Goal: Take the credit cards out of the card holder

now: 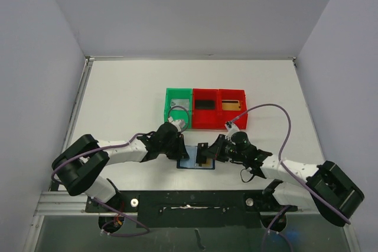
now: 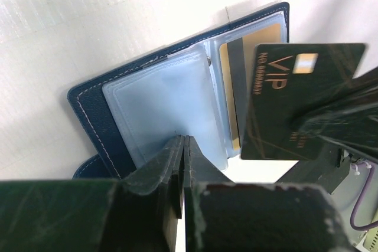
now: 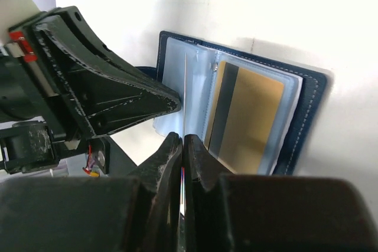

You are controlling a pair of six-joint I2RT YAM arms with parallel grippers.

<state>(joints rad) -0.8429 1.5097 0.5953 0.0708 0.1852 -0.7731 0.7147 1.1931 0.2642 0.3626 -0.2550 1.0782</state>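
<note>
Item: dark navy-blue bifold card holder point(image 1: 190, 162), lying open and flat on the white table point(image 1: 118, 104) between the two arms, near their bases; pale bluish-grey clear pockets face up; light stitching along the cover edge.

Item: gold-orange card with a dark stripe point(image 3: 251, 116), seated inside a clear pocket on one half of the holder; wholly within the sleeve.

Item: black plastic card point(image 2: 289, 104), lettered "VIP" in gold, out of the pockets and held above the holder; seen edge-on from the right wrist.

Left gripper point(image 2: 183, 141): fingers brought together, tips pressing on the edge of an empty clear pocket; whether a sleeve is pinched between them cannot be told.

Right gripper point(image 3: 183, 141): clenched on the black plastic card, one finger on each face.

Item: green plastic tray point(image 1: 168, 105), farther back on the table, holding a pale grey flat piece; beside it a middle red plastic tray point(image 1: 205, 123) with a black flat piece; touching that, a right-hand red plastic tray point(image 1: 233, 121) with a gold flat piece.
</note>
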